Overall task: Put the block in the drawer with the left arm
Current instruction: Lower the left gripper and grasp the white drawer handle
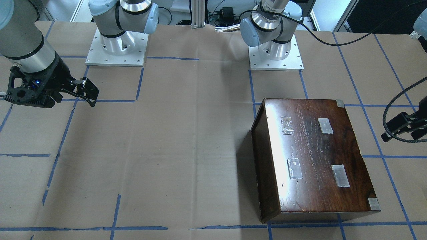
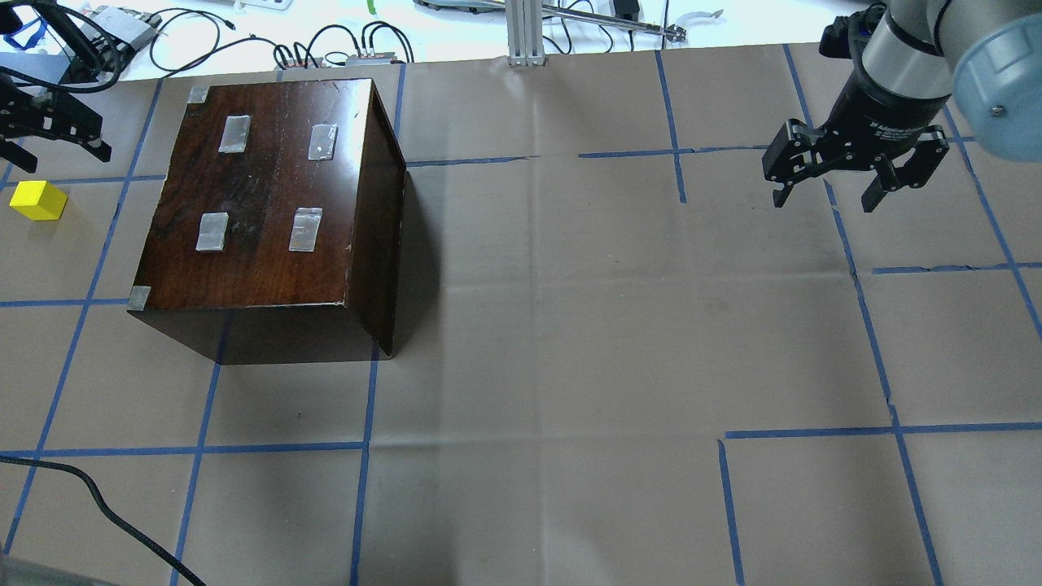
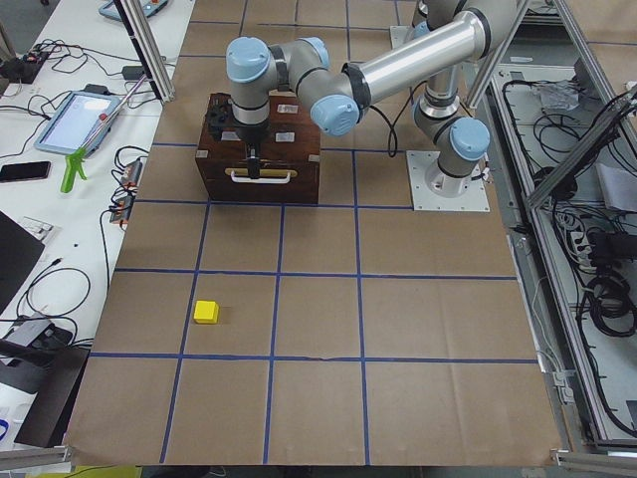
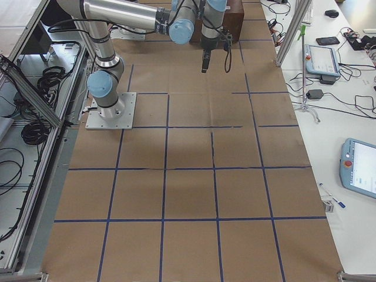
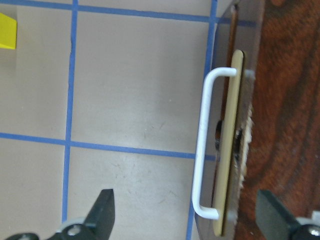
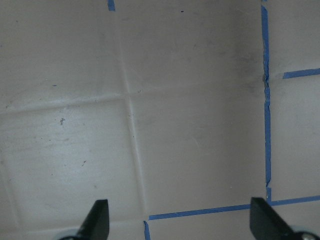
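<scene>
Block [image 2: 37,200] lies on the brown paper [image 2: 570,325], out in front of the drawer's face and well apart from it, inside a square of blue tape lines. Nothing touches it.

The left gripper [image 5: 184,200] hangs by the front of the box [image 2: 269,203], its 2 fingers spread wide and holding nothing. In the wrist view the white handle [image 5: 201,145] lies between the 2 fingertips, apart from both, with a corner of the block at the upper left edge. A thick black cable [image 1: 388,113] loops to this gripper.

The drawer [image 3: 304,184] is shut, its front flush with the box. The box stands on the paper on the robot's left half of the table, glossy dark brown, with tape patches on its top.

The right gripper [image 2: 824,201] hangs above bare paper on the other half of the table, far from the box, its 2 fingers also wide apart and empty.
</scene>
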Available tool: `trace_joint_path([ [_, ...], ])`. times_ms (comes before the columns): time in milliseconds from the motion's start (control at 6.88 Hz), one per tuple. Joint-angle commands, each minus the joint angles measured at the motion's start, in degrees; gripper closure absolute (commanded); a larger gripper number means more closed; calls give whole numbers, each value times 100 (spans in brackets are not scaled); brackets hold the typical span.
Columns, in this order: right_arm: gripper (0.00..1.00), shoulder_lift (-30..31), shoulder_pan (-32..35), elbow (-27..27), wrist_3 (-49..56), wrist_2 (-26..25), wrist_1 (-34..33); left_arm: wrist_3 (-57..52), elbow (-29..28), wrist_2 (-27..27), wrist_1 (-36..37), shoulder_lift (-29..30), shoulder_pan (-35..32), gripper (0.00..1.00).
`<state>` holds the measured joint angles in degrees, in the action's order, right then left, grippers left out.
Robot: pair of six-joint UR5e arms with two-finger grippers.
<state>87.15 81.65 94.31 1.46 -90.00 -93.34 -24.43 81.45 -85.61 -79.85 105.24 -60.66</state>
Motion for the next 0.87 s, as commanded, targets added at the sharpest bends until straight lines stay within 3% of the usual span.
trace_joint_path([
  [0, 0, -5, 0, 0, 3, 0, 0, -350, -138, 820, -345, 189, 455, 2],
  [436, 0, 3, 0, 0, -6, 0, 0, -616, -34, 1272, -452, 382, 564, 2],
  [726, 0, -5, 0, 0, -6, 0, 0, -660, 2, 1284, -444, 514, 503, 2],
])
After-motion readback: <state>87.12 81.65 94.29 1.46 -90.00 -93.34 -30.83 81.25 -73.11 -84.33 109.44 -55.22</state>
